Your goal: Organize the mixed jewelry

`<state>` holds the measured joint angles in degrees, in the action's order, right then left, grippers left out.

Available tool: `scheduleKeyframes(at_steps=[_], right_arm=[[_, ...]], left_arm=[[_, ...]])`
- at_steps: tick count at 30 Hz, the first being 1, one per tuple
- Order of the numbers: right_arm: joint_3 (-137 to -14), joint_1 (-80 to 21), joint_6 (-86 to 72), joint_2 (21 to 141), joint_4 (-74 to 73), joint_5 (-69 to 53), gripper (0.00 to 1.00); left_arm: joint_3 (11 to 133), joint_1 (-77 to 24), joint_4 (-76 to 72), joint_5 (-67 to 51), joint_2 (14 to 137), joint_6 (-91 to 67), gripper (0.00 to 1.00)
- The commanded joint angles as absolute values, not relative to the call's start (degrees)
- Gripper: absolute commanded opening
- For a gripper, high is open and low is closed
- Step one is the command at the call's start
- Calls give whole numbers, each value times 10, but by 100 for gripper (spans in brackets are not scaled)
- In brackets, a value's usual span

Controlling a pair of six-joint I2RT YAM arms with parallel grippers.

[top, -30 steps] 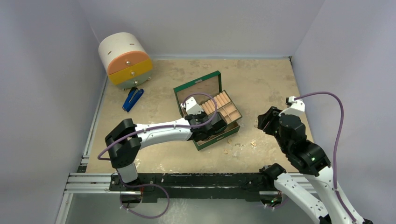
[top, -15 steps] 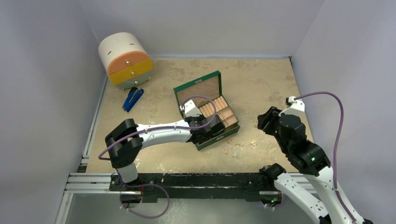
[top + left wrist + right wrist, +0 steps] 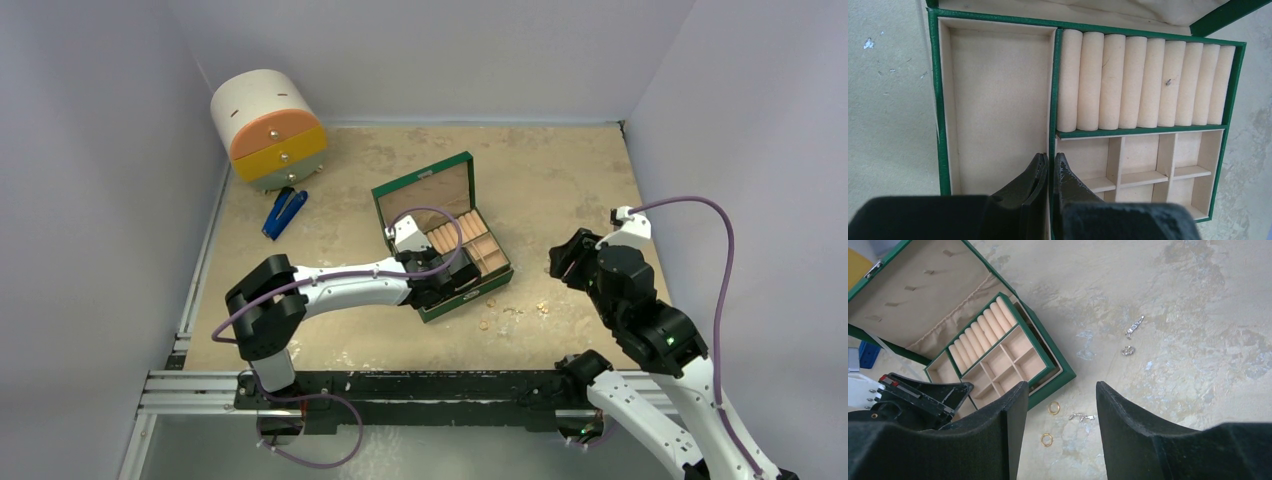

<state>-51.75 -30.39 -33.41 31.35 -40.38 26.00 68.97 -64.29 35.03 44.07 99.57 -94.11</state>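
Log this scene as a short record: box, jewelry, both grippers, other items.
Jewelry box: open, green, compartments look empty
Jewelry: gold rings and silver pieces loose on table near box's front corner
Left gripper: shut, holding box's tray by its divider
Right gripper: open, above the loose jewelry
Other: blue-handled tool, round drawer unit at far left

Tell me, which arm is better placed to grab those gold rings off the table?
Right, most likely. The right jaws stand open with the gold rings lying on the table between them in its wrist view; the left jaws are shut over the green jewelry box.
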Motion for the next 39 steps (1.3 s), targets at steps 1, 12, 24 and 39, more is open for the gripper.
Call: scheduleKeyframes(at_steps=[1,12,24,39], right_arm=[[-519,-302,-338,315,-389,261,56],[-516,-302,-338,310,-392,257,56],[-514,-303,-339,308,-391,249,57],[-499,-303,-284,355,-321,134,57]], left_arm=[[690,-644,367,442,1005,-959,0],[707,-644,391,437,1012,-964,15],[720,-644,395,435,987,-938,34],[706,-644,339,502,866,-764,38]])
